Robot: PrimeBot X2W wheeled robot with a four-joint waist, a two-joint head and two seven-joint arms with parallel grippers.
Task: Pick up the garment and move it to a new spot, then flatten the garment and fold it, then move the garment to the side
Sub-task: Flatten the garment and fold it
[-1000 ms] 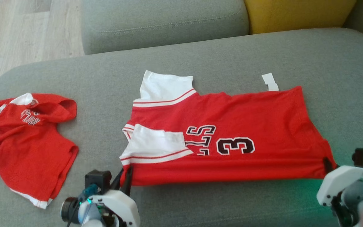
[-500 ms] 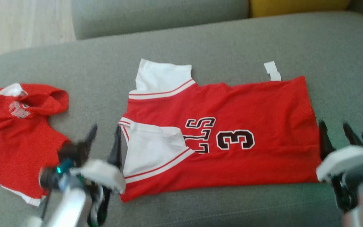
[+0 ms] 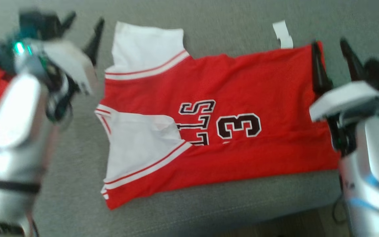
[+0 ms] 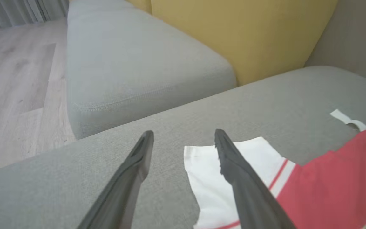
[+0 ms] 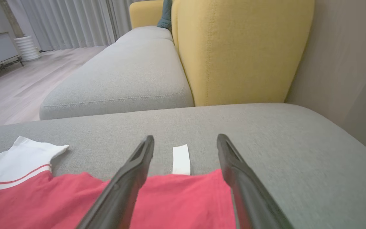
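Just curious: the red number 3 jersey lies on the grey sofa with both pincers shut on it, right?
No: the left pincer and right pincer stand open, gripping nothing, as both wrist views show. The red jersey does lie on the grey sofa.

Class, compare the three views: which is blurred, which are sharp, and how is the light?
Head view: motion-blurred, worst on the left forearm; garment lettering soft. Left wrist view: sharp, fingers crisp. Right wrist view: sharp, even daylight, no glare on the sofa.

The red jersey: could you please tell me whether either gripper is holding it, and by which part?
Nothing holds the jersey: the left gripper and right gripper both stand open.
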